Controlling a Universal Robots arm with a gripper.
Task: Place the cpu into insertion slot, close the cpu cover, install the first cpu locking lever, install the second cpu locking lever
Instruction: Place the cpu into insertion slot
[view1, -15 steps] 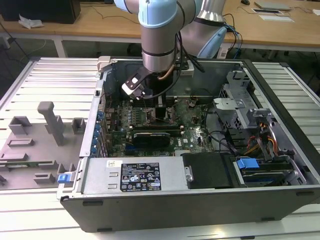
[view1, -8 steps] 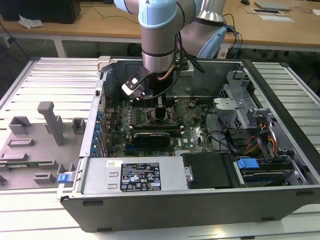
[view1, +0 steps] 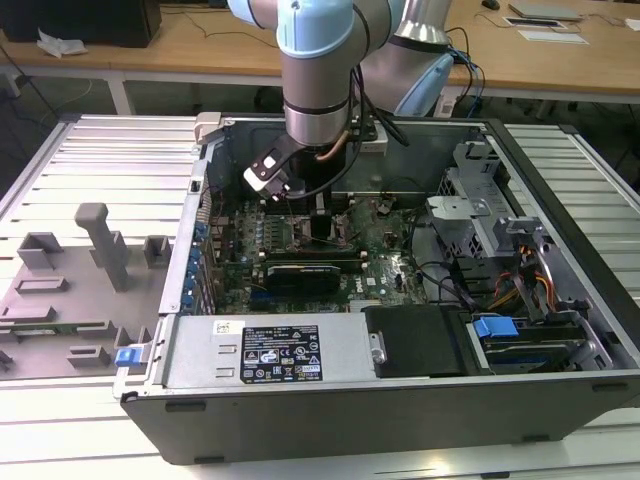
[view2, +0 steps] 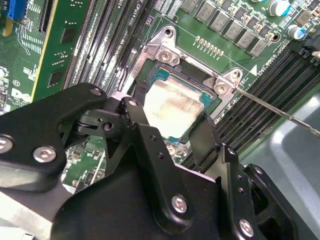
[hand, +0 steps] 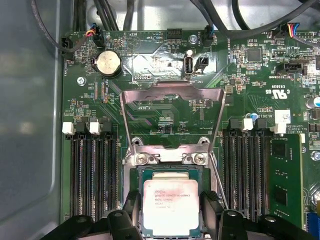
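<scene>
The cpu (hand: 172, 207) is a small square chip with a pale silvery top, lying level in the insertion slot (hand: 167, 158) on the green board. My gripper (hand: 171, 210) straddles it, its black fingers (hand: 131, 206) open on either side of the chip, not gripping it. The second wrist view shows the same scene: cpu (view2: 175, 105), gripper (view2: 170, 117), slot rim (view2: 165, 52). The cpu cover (hand: 172, 90), a thin silvery frame, stands swung up off the slot. A thin wire locking lever (view2: 280, 112) sticks out beside the socket. In the exterior view the gripper (view1: 316, 222) reaches down into the open computer case.
Long black memory slots (hand: 92, 175) flank the socket on both sides. A coin battery (hand: 108, 63) and cables sit beyond the cover. In the exterior view a black graphics card (view1: 305, 272) lies near the socket, drive bays (view1: 500, 260) at the exterior view's right, a grey fixture (view1: 100, 245) at its left.
</scene>
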